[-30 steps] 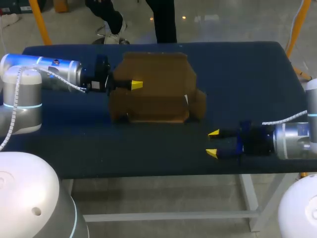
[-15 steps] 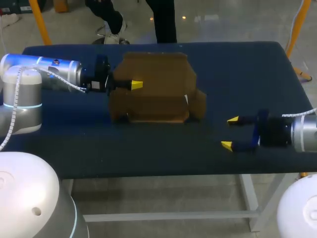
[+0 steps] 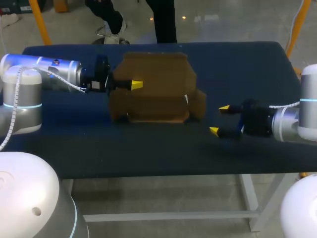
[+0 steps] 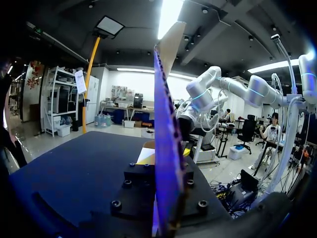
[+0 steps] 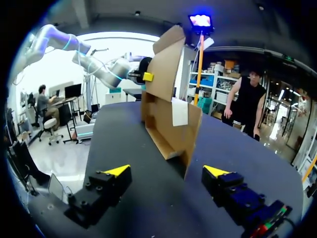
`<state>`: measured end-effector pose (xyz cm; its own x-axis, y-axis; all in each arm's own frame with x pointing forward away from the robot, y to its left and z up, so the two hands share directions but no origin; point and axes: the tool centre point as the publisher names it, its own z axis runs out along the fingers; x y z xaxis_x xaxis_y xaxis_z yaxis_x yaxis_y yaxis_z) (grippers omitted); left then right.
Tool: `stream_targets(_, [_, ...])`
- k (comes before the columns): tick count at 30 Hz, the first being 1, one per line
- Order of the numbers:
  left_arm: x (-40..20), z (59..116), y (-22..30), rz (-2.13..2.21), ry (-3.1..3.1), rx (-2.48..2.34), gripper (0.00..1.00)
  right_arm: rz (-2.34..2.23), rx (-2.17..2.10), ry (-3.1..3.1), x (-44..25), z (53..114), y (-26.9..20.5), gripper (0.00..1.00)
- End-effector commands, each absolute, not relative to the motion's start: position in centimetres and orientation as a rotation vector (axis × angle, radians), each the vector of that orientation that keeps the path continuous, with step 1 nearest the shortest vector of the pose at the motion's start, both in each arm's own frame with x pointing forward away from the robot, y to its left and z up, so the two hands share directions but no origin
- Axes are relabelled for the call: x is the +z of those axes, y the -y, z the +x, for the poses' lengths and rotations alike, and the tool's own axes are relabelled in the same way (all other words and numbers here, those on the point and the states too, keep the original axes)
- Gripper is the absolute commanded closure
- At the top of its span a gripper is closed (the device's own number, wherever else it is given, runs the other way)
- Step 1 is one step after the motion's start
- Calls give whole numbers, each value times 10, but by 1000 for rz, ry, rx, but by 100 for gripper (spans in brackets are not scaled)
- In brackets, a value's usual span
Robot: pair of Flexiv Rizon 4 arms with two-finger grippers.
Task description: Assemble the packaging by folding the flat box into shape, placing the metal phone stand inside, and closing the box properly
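Cardboard box (image 3: pixel 153 94), panel tight between left jaws; right jaws wide, empty, near its corner.

- No writing, number or sign is legible anywhere on the table.
- A white label (image 5: pixel 179 112) sits on the near end of the cardboard box (image 5: pixel 171 133), its face too small to read.
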<state>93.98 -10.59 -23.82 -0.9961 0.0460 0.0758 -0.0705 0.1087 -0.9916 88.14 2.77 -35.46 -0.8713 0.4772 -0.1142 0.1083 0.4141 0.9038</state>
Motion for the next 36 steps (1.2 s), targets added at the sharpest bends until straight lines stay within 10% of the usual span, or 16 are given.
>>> stream_targets(1, [-240,941,105,21,2270,2037,100,517,1450,-2304,-370,905,-51,0])
stream_targets(11, [-240,941,105,21,2270,2037,100,577,1471,-2252,-377,931,-58,7])
stream_targets(18, [-240,941,105,21,2270,2037,100,602,1508,-2180,-380,946,-61,47])
stream_targets(36, [-240,941,105,21,2270,2037,100,634,1498,-2149,-383,955,-79,100])
